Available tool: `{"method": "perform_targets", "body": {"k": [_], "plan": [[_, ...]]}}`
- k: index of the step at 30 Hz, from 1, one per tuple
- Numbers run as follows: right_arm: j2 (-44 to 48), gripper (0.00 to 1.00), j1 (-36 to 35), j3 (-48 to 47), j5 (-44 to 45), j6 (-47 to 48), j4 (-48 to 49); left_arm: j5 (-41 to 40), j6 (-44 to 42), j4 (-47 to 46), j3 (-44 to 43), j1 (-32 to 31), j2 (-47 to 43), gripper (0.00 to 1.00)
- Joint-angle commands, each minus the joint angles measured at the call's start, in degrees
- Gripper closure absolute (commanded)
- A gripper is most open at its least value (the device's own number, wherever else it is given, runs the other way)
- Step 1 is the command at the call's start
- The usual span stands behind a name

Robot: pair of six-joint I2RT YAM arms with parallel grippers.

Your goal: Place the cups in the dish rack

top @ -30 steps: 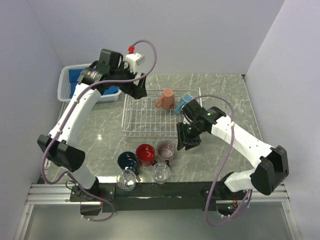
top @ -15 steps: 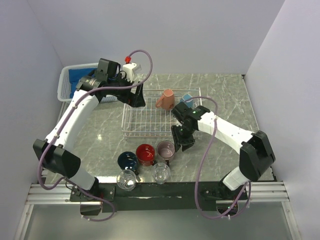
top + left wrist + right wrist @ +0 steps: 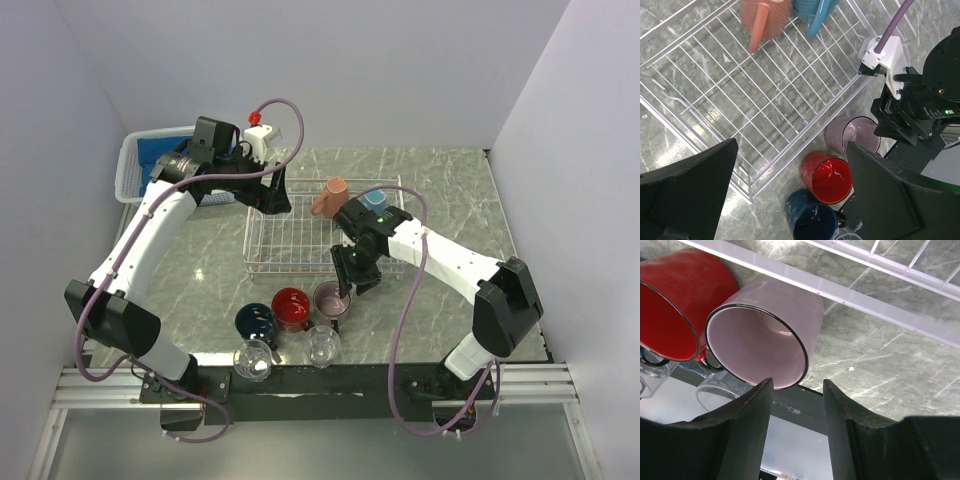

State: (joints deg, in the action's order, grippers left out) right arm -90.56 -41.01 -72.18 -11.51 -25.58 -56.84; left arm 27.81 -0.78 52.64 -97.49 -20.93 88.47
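While the left arm stretches up and across so the left gripper [image 3: 275, 198] hangs over the far-left corner of the white wire-grid dish rack [image 3: 290, 243], the right arm folds inward and points the right gripper [image 3: 345, 284] down at the mauve mug [image 3: 331, 298]. That mug stands on the grey marble table [image 3: 210, 260] just outside the rack's near edge, beside the red mug [image 3: 291, 308]. From overhead the right arm covers most of the light-blue mug [image 3: 377, 199] in the rack. Left wrist cam: black fingers [image 3: 695, 190] spread wide, nothing between them. Right wrist cam: fingers [image 3: 747, 430] partly apart, tips right at the mauve mug's rim, not clamping it, and I can't tell if they touch.
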Motion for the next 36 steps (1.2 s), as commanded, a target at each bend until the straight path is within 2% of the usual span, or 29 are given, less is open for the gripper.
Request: {"method": "perform_targets", "body": {"k": [1, 20, 23, 24, 25, 26, 32, 36], "plan": [[-0.2, 0.49, -0.5, -0.1, 0.7, 0.5, 1.2, 1.3, 0.3, -1.9, -1.0, 0.4, -0.5, 0.04], [-4.5, 0.73, -4.5, 7.7, 7.5, -1.0, 12.7, 2.4, 2.2, 0.1, -5.6, 1.1, 0.0, 0.04], [-3.9, 0.81, -5.0, 9.2, 8.3, -1.4, 12.6, 2.6, 2.2, 0.1, -5.9, 1.0, 0.0, 0.04], [-3.0, 0.92, -5.0, 9.7, 8.7, -1.3, 12.5, 2.8, 2.3, 0.1, -6.2, 1.2, 0.2, 0.04], [-2.3, 0.99, -5.0, 9.9, 9.3, -1.3, 11.9, 2.9, 2.4, 0.1, -6.6, 1.1, 0.4, 0.04], [-1.5, 1.0, -5.0, 9.9, 9.8, -1.1, 10.6, 2.9, 2.4, 0.2, -6.7, 1.1, 0.5, 0.04], [8.0, 1.0, -4.8, 4.8, 15.4, -0.6, -0.2, 4.4, 3.3, -0.2, -9.6, 1.1, 2.0, 0.04], [14.4, 1.0, -4.1, -4.2, 15.6, -0.9, -7.5, 5.7, 6.1, -1.7, -10.5, 1.2, 2.4, 0.04]]}}
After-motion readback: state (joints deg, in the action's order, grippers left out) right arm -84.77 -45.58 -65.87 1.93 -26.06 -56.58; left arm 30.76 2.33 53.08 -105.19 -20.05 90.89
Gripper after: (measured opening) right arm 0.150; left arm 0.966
